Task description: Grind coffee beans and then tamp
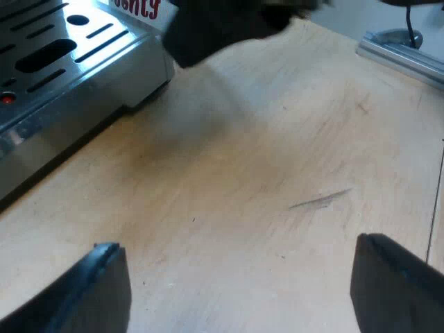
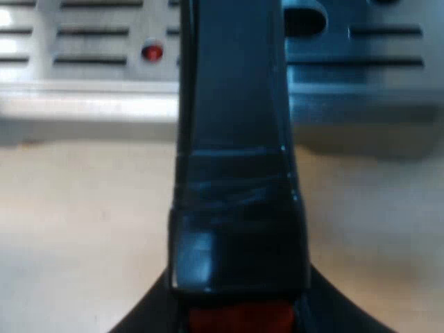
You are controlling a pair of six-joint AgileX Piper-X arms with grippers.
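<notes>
Holder (image 2: 236, 139) in right gripper (image 2: 239, 325), fingers clamped beside red end (image 2: 239, 318). Dark handle's long axis runs from gripper toward espresso machine (image 2: 83, 62) drip tray, above table (image 1: 277, 173). Metal end cut off; contents cannot tell. Left gripper (image 1: 239, 253) spread wide, holding nothing, over table. Blurred dark shape (image 1: 222, 24) by machine's corner, unidentifiable.

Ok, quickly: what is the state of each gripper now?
Left gripper: open, holding nothing, above the table.
Right gripper: closed on the holder's dark handle.
</notes>
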